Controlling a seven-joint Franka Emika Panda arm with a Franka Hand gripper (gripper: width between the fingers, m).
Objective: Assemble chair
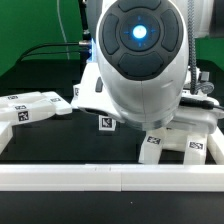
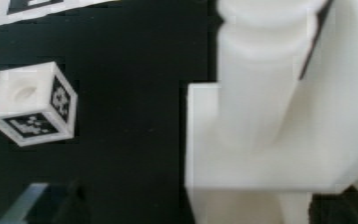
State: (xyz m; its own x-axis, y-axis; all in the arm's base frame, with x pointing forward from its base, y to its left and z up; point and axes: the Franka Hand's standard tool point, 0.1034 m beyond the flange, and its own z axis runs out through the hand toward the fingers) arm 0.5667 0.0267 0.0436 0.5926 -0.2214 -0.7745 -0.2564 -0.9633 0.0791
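Exterior view first: we're looking at the arm (image 1: 140,60) filling the centre of the frame, and its bulk is hiding the gripper completely. We're seeing loose chair slabs (image 1: 30,105) lying at middle left. More tagged chair parts (image 1: 175,146) are sitting at lower right, just under the arm, and the border rail (image 1: 100,178) is running across the bottom. All of it is resting on the black table (image 1: 40,140).

Wrist view now, and it's giving us what the first one is hiding. The gripper (image 2: 202,205) is standing wide, with one finger (image 2: 43,203) well apart from the tall chair piece (image 2: 265,120) sitting between the jaws. So we're calling it spread and grasping nothing. A small cube (image 2: 30,103) is lying beside that piece, apart from it.

We're judging that the arm is working at that tall piece. To do it well, we're wanting the fingers square to its flat sides, centred, and travelling straight along it without brushing the cube. The exterior view is supplying what the wrist view is missing: where the other parts are waiting.
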